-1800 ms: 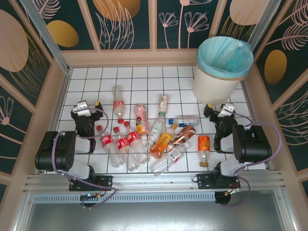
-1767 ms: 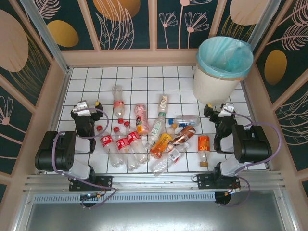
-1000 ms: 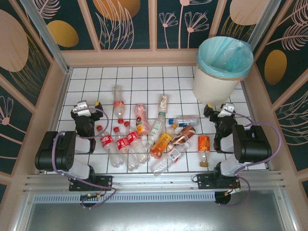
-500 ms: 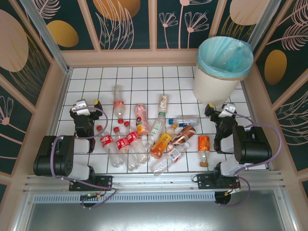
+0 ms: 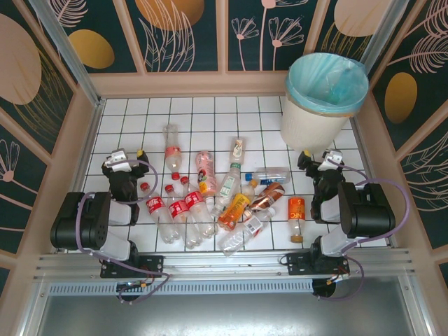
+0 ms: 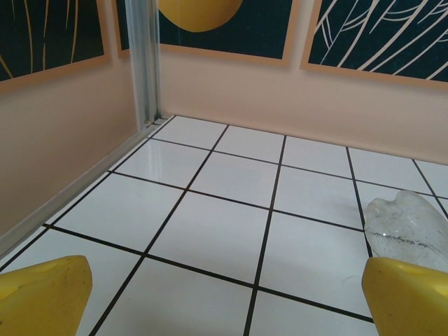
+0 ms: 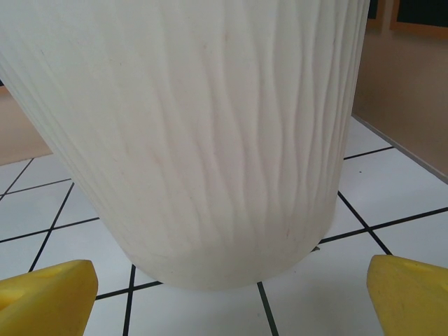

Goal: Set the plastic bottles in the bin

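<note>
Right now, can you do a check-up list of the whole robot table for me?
Surface: white tiled table, flat, with black grout lines.
Job's things: plastic bottles lie in a jumble mid-table. The bin stands upright at the far right, lined with a blue-green bag.
Clutter: nothing seen.
Grippers: the left end effector is open and empty, low over bare tiles. The right end effector is open and empty, facing the bin's wall.
Cables: purple-grey cables loop beside each arm, the left one passing over a bottle's neck.
Surroundings: dark walls with a leaf pattern enclose the table.
</note>
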Motion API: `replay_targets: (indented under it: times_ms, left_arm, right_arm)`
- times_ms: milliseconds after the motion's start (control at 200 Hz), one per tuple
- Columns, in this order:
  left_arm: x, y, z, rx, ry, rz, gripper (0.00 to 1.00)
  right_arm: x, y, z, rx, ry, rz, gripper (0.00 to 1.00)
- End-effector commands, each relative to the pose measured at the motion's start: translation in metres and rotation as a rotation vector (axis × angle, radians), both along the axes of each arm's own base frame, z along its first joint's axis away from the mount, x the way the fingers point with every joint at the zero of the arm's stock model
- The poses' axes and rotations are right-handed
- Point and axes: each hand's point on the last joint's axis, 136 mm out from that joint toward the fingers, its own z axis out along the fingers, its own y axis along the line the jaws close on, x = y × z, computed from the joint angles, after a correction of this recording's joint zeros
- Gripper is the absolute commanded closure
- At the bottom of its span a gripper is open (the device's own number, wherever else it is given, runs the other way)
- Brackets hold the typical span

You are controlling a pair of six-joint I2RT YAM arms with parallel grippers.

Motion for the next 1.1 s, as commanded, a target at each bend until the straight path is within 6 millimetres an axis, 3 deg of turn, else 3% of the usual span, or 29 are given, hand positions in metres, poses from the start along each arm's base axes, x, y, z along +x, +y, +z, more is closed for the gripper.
replay_targets:
  times_ms: [0, 170, 350, 500, 605, 726, 921, 1096]
  left_arm:
    - [0.004, 0.0, 0.01, -0.001, -0.04, -0.002, 0.02]
    - [-0.009, 0.012, 0.029, -0.019, -0.073, 0.073, 0.04]
    - [-0.013, 0.032, 0.07, -0.121, 0.039, 0.214, 0.07]
    - [-0.016, 0.008, 0.09, -0.295, 0.202, 0.12, 0.11]
    - [-0.03, -0.008, 0.086, -0.396, 0.349, 0.074, 0.09]
    - [-0.047, -0.019, 0.072, -0.459, 0.482, 0.065, 0.1]
    - [-0.063, -0.047, 0.034, -0.61, 0.652, -0.008, 0.11]
    - [-0.078, -0.056, -0.007, -0.672, 0.776, 0.003, 0.12]
  right_arm:
    - [0.002, -0.003, 0.01, -0.003, -0.037, -0.025, 0.01]
    - [-0.008, -0.003, 0.037, -0.02, -0.085, -0.047, 0.05]
    - [-0.011, -0.003, 0.076, 0.057, -0.063, -0.086, 0.09]
    - [-0.013, 0.018, 0.104, 0.139, 0.059, -0.032, 0.14]
    - [-0.021, 0.051, 0.134, 0.144, 0.109, 0.068, 0.17]
    - [-0.035, 0.107, 0.16, 0.164, 0.159, 0.241, 0.21]
    - [-0.06, 0.197, 0.168, 0.168, 0.251, 0.507, 0.22]
    - [-0.079, 0.272, 0.168, 0.105, 0.331, 0.714, 0.24]
